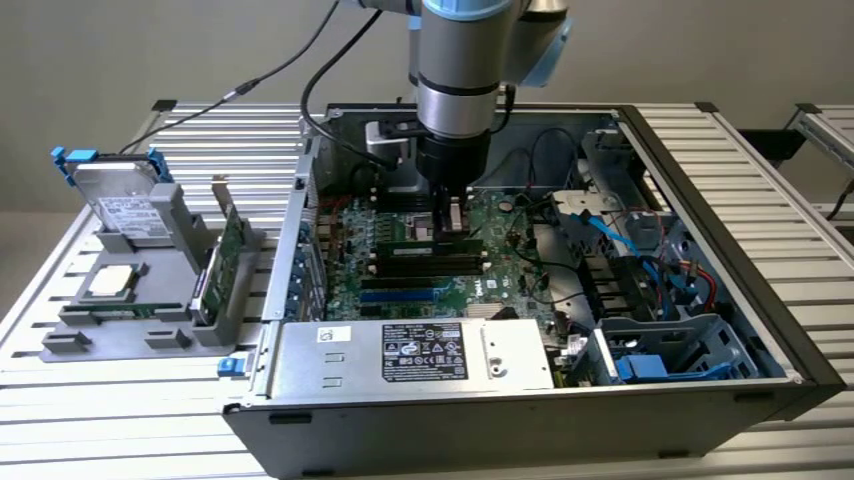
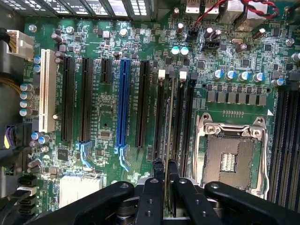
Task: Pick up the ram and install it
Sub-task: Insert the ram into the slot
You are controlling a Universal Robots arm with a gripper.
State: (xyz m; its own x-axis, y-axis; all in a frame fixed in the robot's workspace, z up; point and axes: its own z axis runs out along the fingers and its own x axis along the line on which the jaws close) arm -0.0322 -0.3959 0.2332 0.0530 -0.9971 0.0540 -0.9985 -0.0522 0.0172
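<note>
Ram (image 2: 168,117) sits on its thin edge between the jaws of the gripper (image 2: 165,165), which are almost shut and pinch it tight, and it lines up with the long black slots (image 2: 180,122) just below the jaws on the green board (image 2: 103,117) inside the open case (image 1: 507,435).

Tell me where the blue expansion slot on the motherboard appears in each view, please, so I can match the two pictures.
Exterior view: the blue expansion slot lies between the black memory slots and the power supply.
Wrist view: the blue expansion slot has one black slot between it and the memory slots.
Shared landmark: the end effector, gripping the ram edge-on over the memory slots.
</note>
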